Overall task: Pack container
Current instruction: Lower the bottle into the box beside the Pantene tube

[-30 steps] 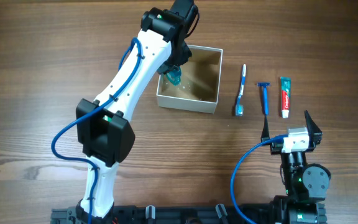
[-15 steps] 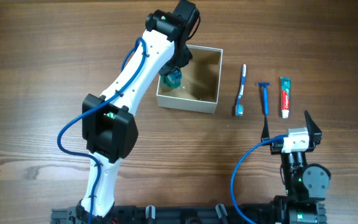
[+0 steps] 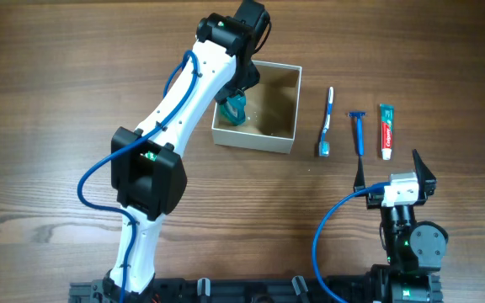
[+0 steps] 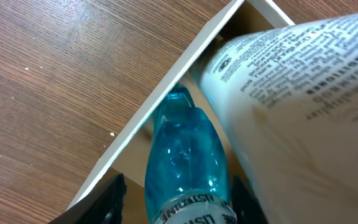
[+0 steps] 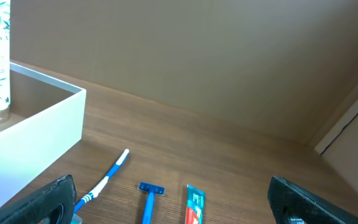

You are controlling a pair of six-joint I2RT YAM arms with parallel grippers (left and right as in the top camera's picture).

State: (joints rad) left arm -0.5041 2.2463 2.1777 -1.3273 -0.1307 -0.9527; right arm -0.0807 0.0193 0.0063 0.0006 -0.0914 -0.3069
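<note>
Left claw (image 4: pixel 176 205) reaches into the upper-left corner of the container (image 3: pixel 253 140), at upper centre of the overhead view. Its jaws straddle a blue bottle (image 4: pixel 182 149) beside a white printed bottle (image 4: pixel 303 112) and are opening. Right of the box, the toothbrush (image 3: pixel 327 122), razor (image 3: pixel 359 130) and toothpaste (image 3: pixel 386 130) lie on the table (image 3: pixel 57 101), long axes running up-down, nearer the right claw (image 3: pixel 390 171), which sits spread wide at lower right.

Left arm (image 3: pixel 179 101) is stretched way out and tipped down, left fingers (image 4: pixel 112 200) opening either side of a blue bottle (image 4: pixel 182 149). Right arm (image 3: pixel 409 236) sits folded up at its base, right fingers (image 5: pixel 55 196) spread wide.
</note>
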